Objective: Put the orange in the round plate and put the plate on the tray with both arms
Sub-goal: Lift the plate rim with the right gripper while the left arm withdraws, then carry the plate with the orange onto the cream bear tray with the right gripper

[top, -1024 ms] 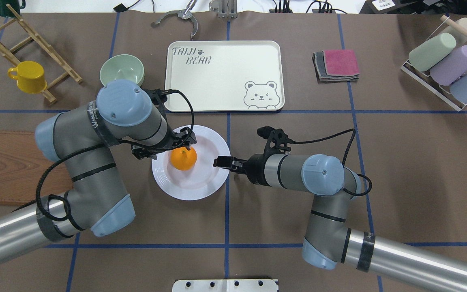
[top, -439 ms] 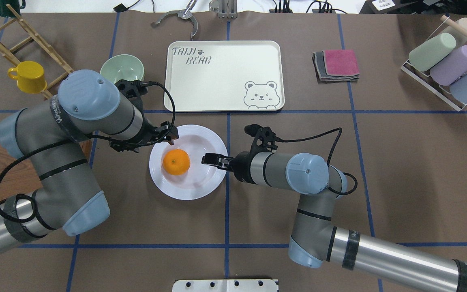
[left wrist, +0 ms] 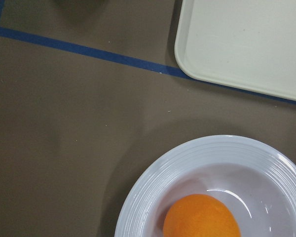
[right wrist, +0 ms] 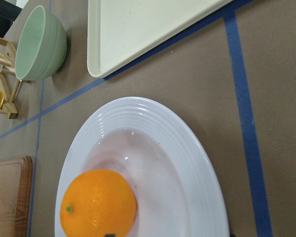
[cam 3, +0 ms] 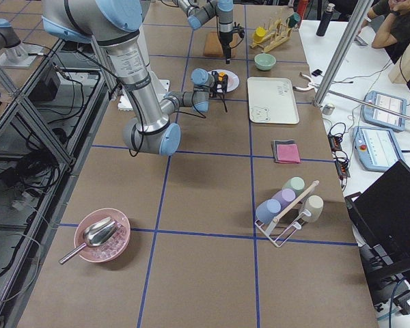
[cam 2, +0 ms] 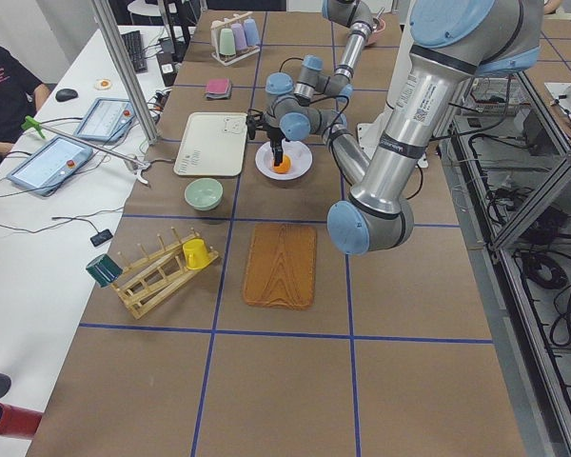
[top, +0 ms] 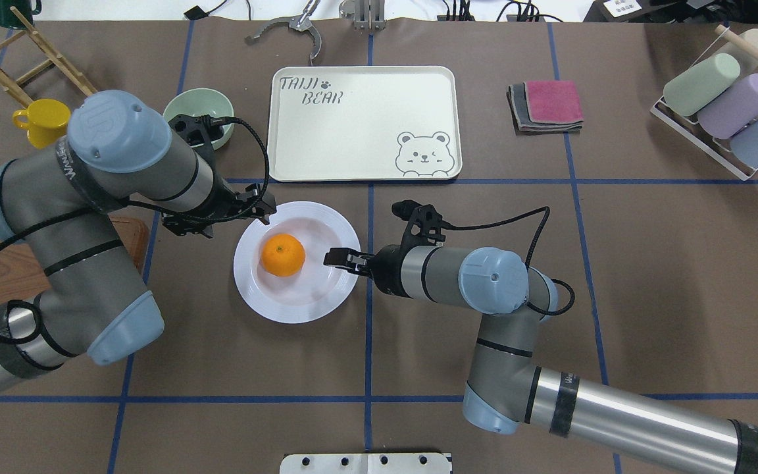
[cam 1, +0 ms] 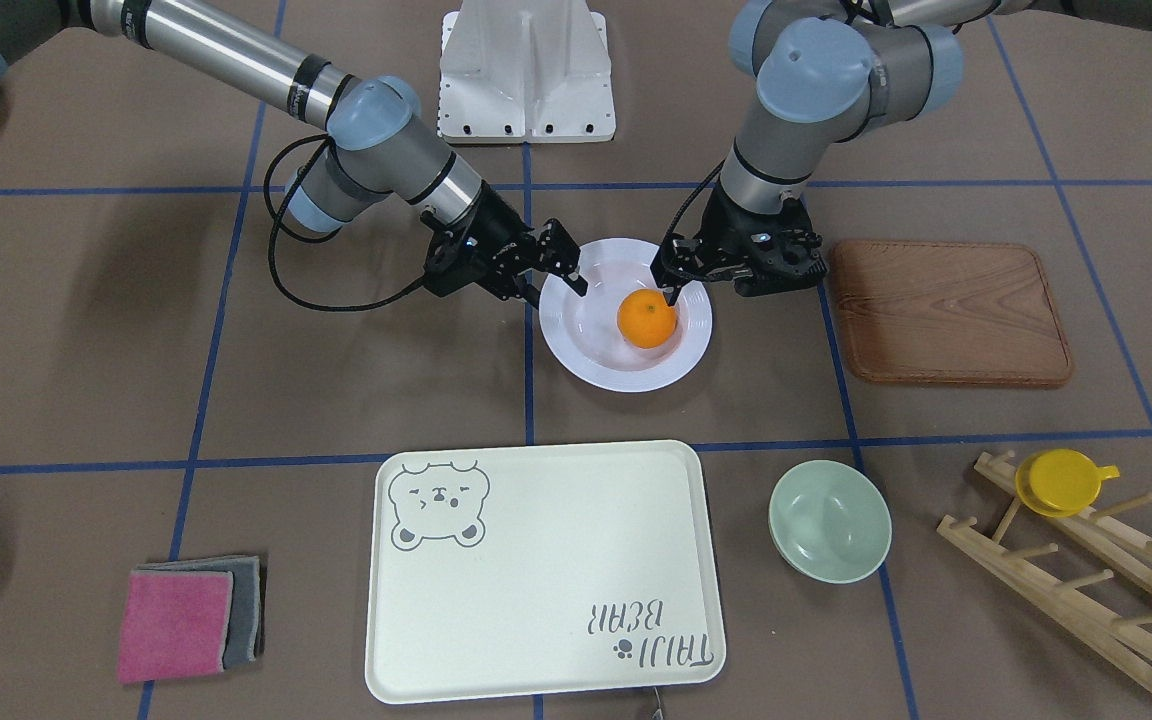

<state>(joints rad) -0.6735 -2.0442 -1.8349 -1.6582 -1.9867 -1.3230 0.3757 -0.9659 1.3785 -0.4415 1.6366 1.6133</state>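
The orange (top: 282, 255) lies free in the sunken centre of the round white plate (top: 300, 306), also seen as orange (cam 1: 647, 318) on plate (cam 1: 596, 365). My left gripper (top: 264, 209) hovers open just off the plate's far-left rim, clear of the fruit; left gripper (cam 1: 666, 280). Its wrist view shows the orange (left wrist: 201, 217) and plate rim (left wrist: 138, 202) below. My right gripper (top: 331, 257) is open at the plate's right rim; right gripper (cam 1: 566, 265). The cream tray (top: 366, 122) lies beyond the plate with nothing on it.
A pale-green bowl (cam 1: 829, 520) sits left of the tray, behind my left arm. A wooden board (cam 1: 946, 310) lies under the left arm's elbow. A yellow cup (top: 47, 122) on a wooden rack, folded cloths (top: 547, 105) and a rack of tumblers (top: 721, 99) stand farther out.
My left gripper drew back to the left. The right gripper moved left onto the rim, and the plate slid slightly left.
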